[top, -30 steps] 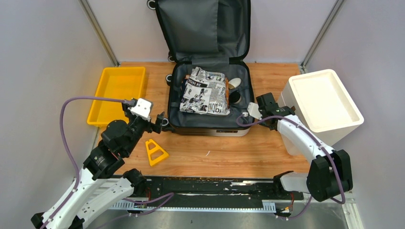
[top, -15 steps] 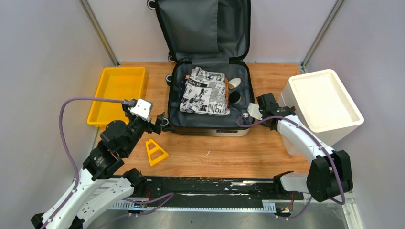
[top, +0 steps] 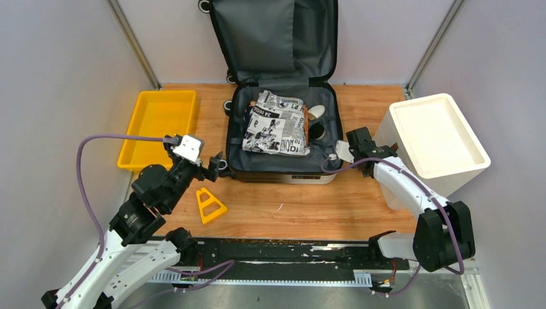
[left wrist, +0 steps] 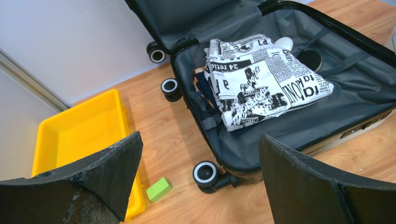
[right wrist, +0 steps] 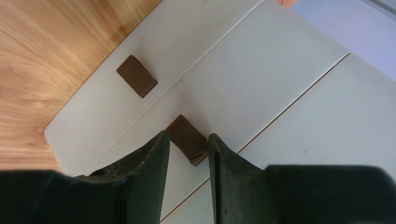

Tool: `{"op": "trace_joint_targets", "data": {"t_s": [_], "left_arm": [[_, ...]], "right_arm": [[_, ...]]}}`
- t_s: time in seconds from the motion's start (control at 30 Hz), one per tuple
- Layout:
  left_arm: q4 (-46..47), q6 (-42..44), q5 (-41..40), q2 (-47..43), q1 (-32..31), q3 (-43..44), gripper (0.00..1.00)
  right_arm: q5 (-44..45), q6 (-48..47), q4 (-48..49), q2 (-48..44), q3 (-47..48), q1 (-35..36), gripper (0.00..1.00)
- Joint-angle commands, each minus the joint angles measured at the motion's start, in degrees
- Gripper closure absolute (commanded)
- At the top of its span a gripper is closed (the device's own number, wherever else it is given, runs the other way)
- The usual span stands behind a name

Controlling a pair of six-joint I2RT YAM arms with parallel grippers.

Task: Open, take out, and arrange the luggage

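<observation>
The luggage point(top: 283, 168) lies open at the back of the table, its lid point(top: 270, 38) leaning on the rear wall. On its dark grey lining point(left wrist: 299, 126) lies a folded newspaper-print cloth point(top: 277, 122) point(left wrist: 261, 79), with a white item point(top: 317, 112) and a dark round item point(top: 317, 132) beside it. My left gripper point(top: 217, 166) point(left wrist: 200, 140) hovers open by the front left wheel point(left wrist: 205, 173), holding nothing. My right gripper point(top: 362, 136) point(right wrist: 189, 135) points at the white bin's side point(right wrist: 261, 70), jaws narrowly apart, with a brown patch point(right wrist: 184, 130) just beyond its tips.
A yellow tray point(top: 158, 116) point(left wrist: 79, 135) sits left of the luggage, with a small green block point(left wrist: 159, 189) beside it. A yellow triangular piece point(top: 209, 205) lies near the left arm. The white bin point(top: 444, 174) stands at the right, with a second brown patch point(right wrist: 137, 76) on it.
The right gripper's jaws have narrowed a little. The left arm has shifted slightly to the left. The luggage and its contents have not moved.
</observation>
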Motion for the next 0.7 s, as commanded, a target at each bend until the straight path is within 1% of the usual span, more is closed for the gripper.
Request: {"op": "trace_joint_targets", "data": {"t_s": [0.0, 0.07, 0.17, 0.23, 0.27, 0.37, 0.5, 0.6, 0.63, 0.67], "left_arm": [[2.53, -0.85, 0.77, -0.38, -0.04, -0.06, 0.00], [2.70, -0.80, 0.77, -0.58, -0.03, -0.08, 0.00], [2.70, -0.80, 0.77, -0.94, -0.03, -0.16, 0.00], [2.70, -0.82, 0.79, -0.97, -0.05, -0.16, 0.00], [2.75, -0.75, 0.89, -0.97, -0.08, -0.17, 0.00], [2.79, -0.74, 0.73, -0.90, -0.07, -0.17, 0.00], [2.79, -0.72, 0.54, -0.89, -0.08, -0.25, 0.00], [2.87, -0.63, 0.42, -0.77, -0.06, -0.27, 0.00], [2.88, -0.63, 0.46, -0.64, -0.06, -0.26, 0.00], [2.88, -0.66, 0.52, -0.59, -0.04, -0.26, 0.00]], "right_arm": [[3.55, -0.67, 0.91, 0.15, 0.52, -0.55, 0.66], [3.56, -0.88, 0.89, -0.09, 0.64, -0.53, 0.75], [3.73, -1.34, 0.45, -0.13, 0.74, -0.29, 0.85], [3.62, -1.18, 0.11, -0.12, 0.86, 0.15, 0.98], [3.73, -0.86, -0.19, -0.04, 1.02, 0.70, 1.00], [1.68, 1.86, -2.83, 0.31, 2.90, 1.92, 1.00], [-3.87, 5.98, -9.09, 1.02, 7.73, 3.78, 1.00], [-4.76, 6.02, -10.46, 1.01, 9.34, 5.76, 1.00], [-4.01, 4.73, -10.32, 0.88, 8.42, 6.21, 0.95], [-2.82, 2.87, -9.84, 0.62, 7.09, 6.51, 0.76]]}}
